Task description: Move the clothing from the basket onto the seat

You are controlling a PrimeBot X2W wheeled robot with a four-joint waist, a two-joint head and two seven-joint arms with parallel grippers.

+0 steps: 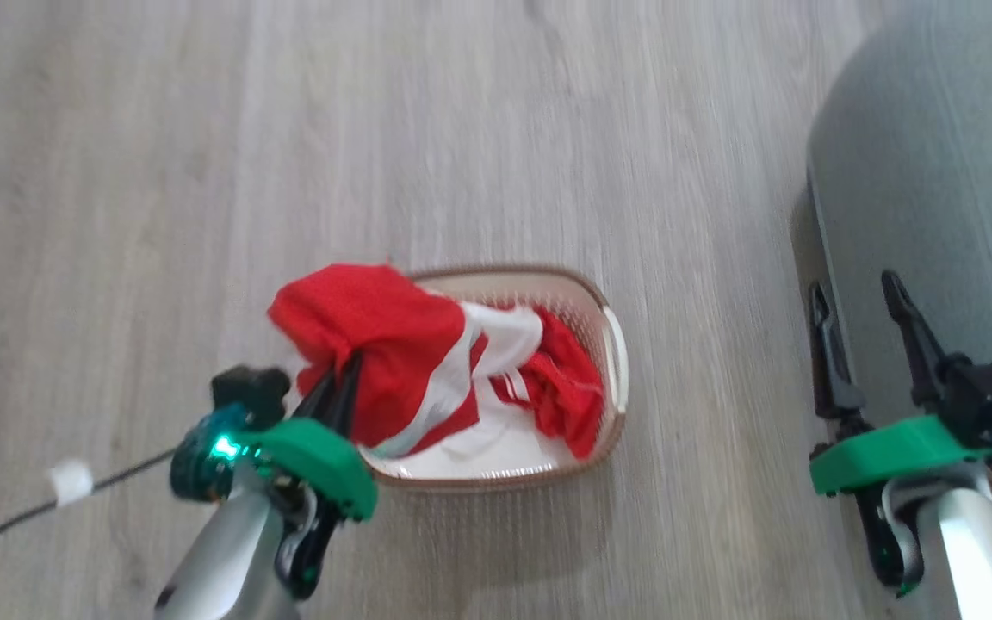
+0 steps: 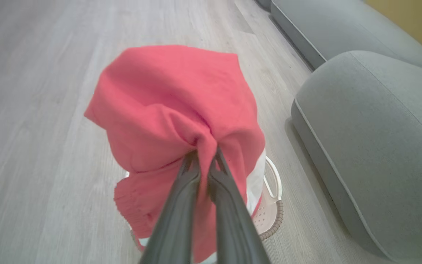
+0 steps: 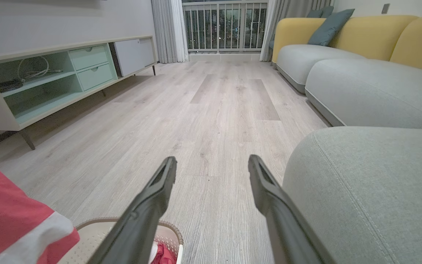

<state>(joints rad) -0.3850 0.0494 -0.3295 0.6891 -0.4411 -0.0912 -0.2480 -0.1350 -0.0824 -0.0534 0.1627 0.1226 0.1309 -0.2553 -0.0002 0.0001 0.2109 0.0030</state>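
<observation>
The clothing (image 1: 380, 331) bunches around the left pincer (image 1: 339, 368)'s clamped tips; basket (image 1: 513, 272) beneath.

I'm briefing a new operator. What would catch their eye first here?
The bright red fabric garment with a broad white stripe stands out, pinched in the left gripper above the small oval cream plastic basket on the pale wood floor. To the right is the large grey-green upholstered seat, with the open right gripper at its edge.

Pale wood-look floor (image 1: 461, 129) is carrying the cream basket (image 1: 505, 480), sitting pretty much dead centre, and the big grey-green seat (image 1: 935, 172) is resting on it out at 3 o'clock, well apart from the basket.
</observation>
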